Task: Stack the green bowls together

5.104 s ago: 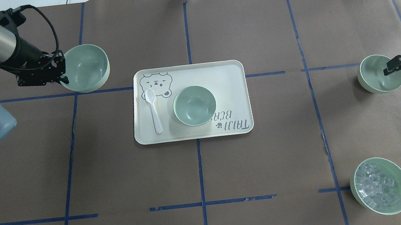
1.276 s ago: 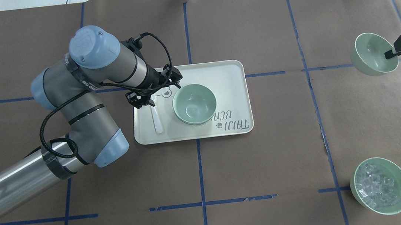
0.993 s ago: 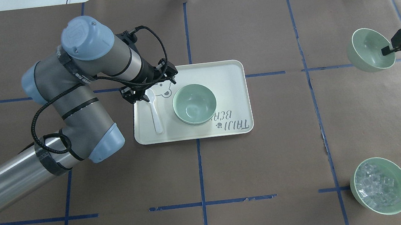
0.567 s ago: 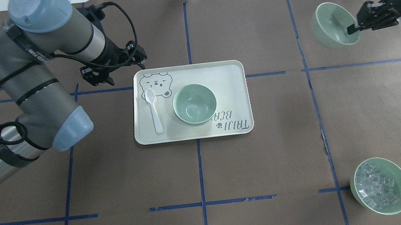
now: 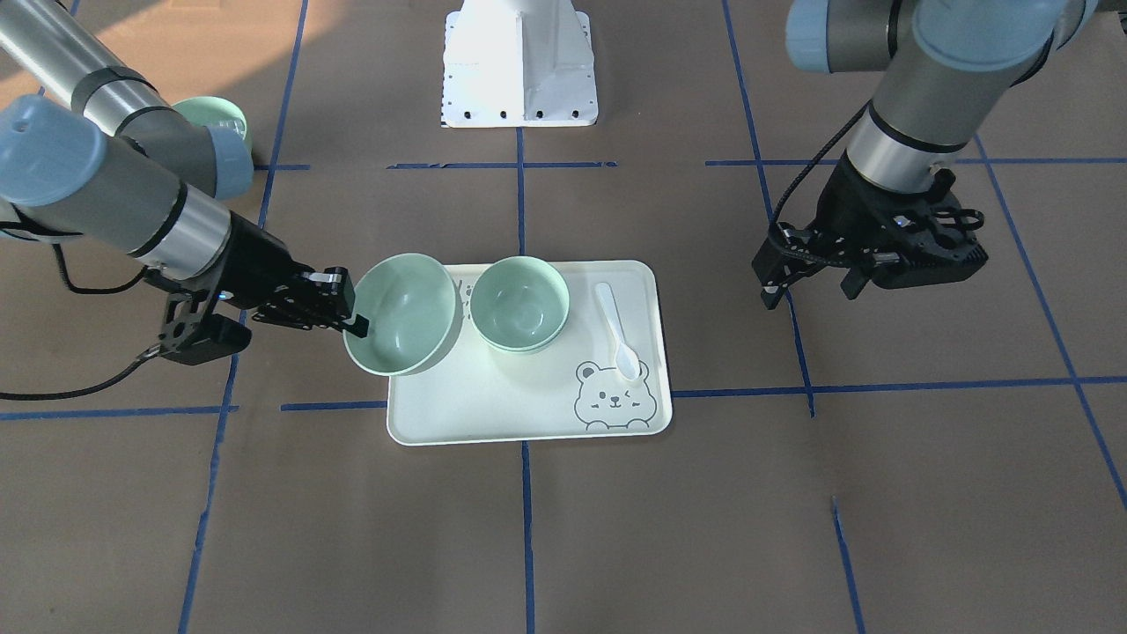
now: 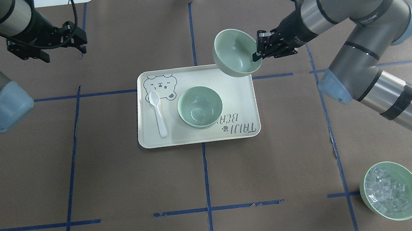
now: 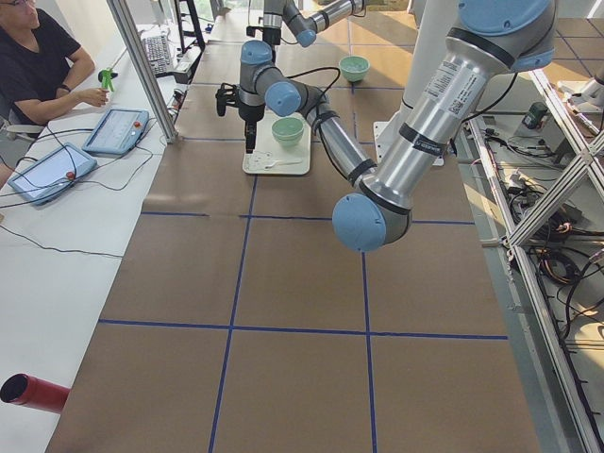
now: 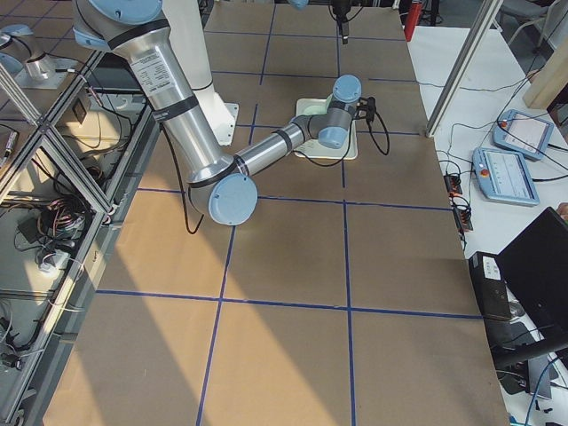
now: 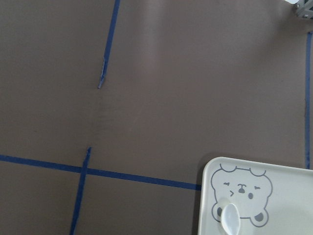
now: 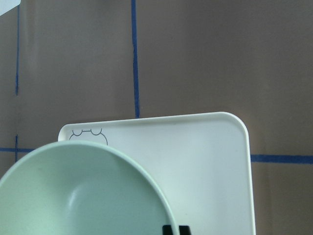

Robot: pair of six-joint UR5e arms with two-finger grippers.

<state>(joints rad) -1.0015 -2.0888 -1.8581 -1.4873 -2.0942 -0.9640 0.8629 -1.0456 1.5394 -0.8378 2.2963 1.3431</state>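
Overhead exterior, nearest the robot: bowl of clear cubes [image 6: 364, 196] on the paper at the robot's right, well apart from the tray; in the front-facing view the right arm hides all but a slice of rim.
Tray [image 6: 234, 89]: flat at the table's middle, bear print at one corner.
Spoon [image 6: 159, 114]: white, on the tray beside the bear; the left wrist view cuts off all but its tip.
Stacked green bowls [image 6: 200, 107]: upright on the tray, one nested in another — of the lower, only a thin line of rim peeps out beneath.
Held green bowl [image 6: 236, 53]: in the air, tilted, above the tray's far corner on the robot's right, apart from the stack; the right wrist view crops it at the frame's edge.
Right gripper [image 6: 256, 54]: clamped narrow on that bowl's rim, one finger showing inside it — the other is not to be made out.
Left gripper [image 5: 808, 293]: jaws spread wide, holding nothing, over bare paper out past the tray on the robot's left.
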